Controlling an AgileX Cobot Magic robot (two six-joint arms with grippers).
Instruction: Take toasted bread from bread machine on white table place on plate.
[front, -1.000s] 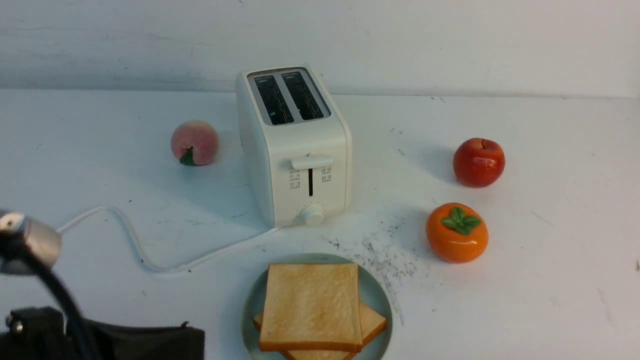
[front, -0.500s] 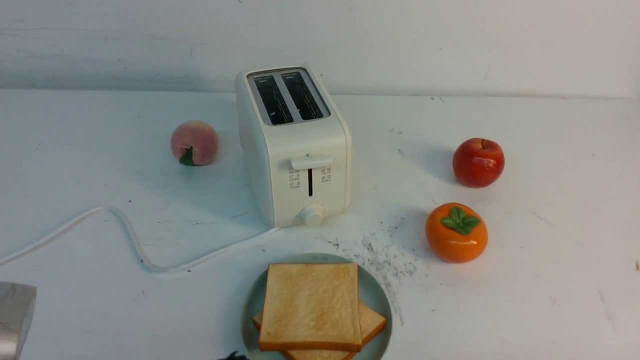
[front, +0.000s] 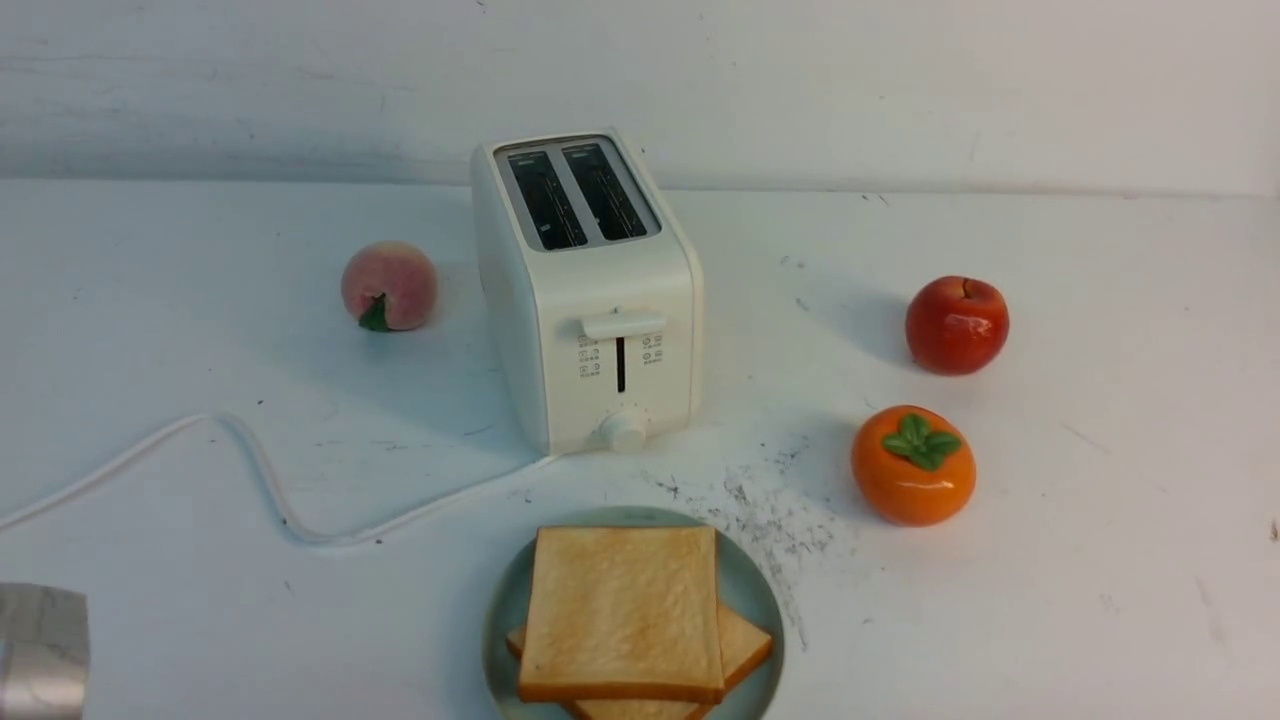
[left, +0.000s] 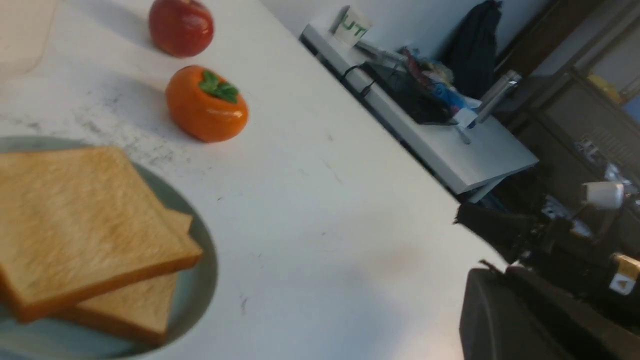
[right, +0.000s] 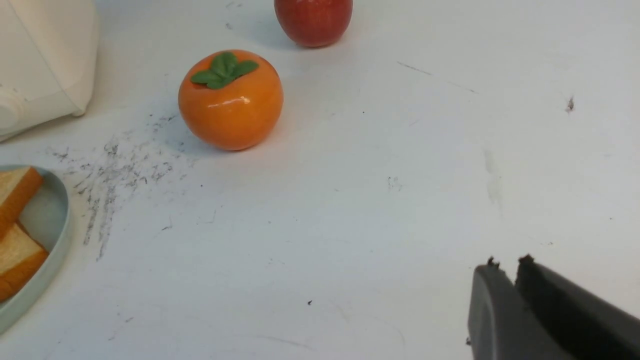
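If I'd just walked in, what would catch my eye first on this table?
Probably the two slices of toasted bread stacked on the pale plate at the near edge, with the empty cream bread machine right behind. Then the bright fruit: orange persimmon and red apple right, peach left.

We see the table (front: 1100, 560), white and scuffed. On it stands the toaster (front: 590, 300), our landmark. Left of it lies a peach (front: 389, 285); its cord (front: 250, 470) snakes off front-left. The plate (front: 757, 600) sits just before it. Right of it rest an apple (front: 957, 325) and, nearer, a persimmon (front: 913, 465).
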